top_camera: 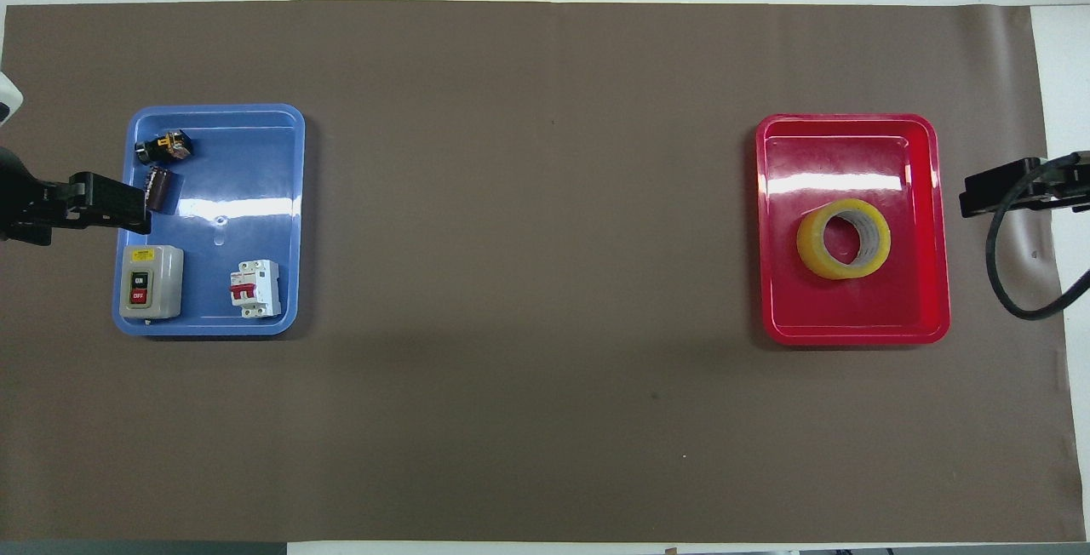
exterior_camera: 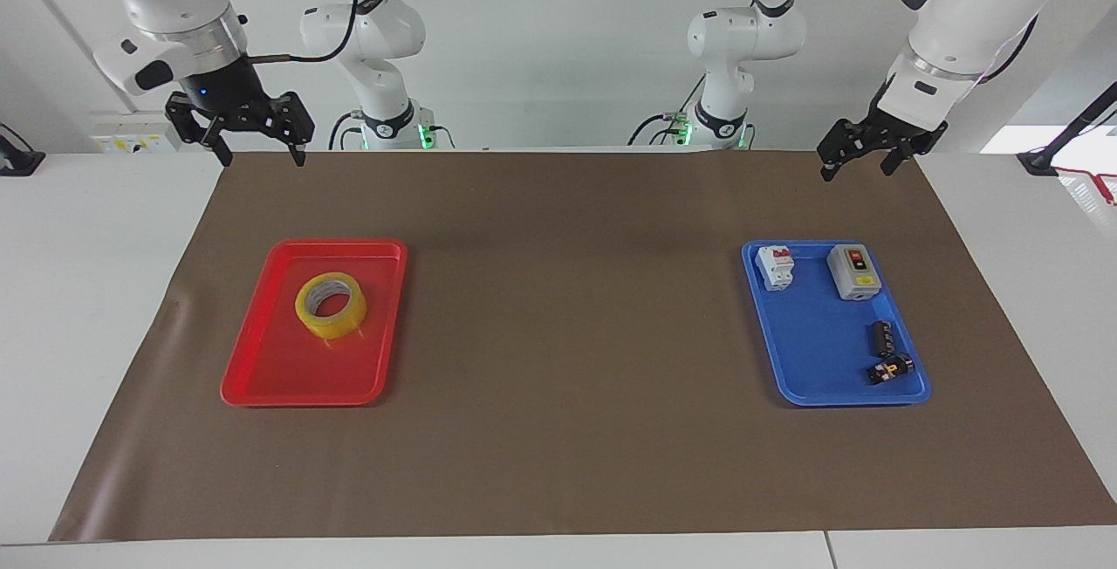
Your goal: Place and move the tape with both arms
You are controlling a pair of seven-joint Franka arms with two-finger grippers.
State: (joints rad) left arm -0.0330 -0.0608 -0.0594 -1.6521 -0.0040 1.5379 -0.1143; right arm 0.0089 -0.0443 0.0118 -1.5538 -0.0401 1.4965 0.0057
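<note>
The tape [exterior_camera: 330, 305] [top_camera: 843, 238], a yellow translucent roll with a white core, lies flat in the red tray [exterior_camera: 262, 377] [top_camera: 851, 329] toward the right arm's end of the table. My right gripper [exterior_camera: 260, 157] [top_camera: 992, 196] hangs open and empty in the air over the brown mat's edge by the robots, well apart from the tape. My left gripper [exterior_camera: 855, 169] [top_camera: 106, 208] hangs open and empty over the mat's edge at the left arm's end.
A blue tray [exterior_camera: 812, 377] [top_camera: 255, 138] at the left arm's end holds a grey switch box [exterior_camera: 853, 272], a white circuit breaker [exterior_camera: 775, 267], a black cylinder [exterior_camera: 881, 336] and a small black part [exterior_camera: 890, 369]. A brown mat [exterior_camera: 567, 333] covers the table.
</note>
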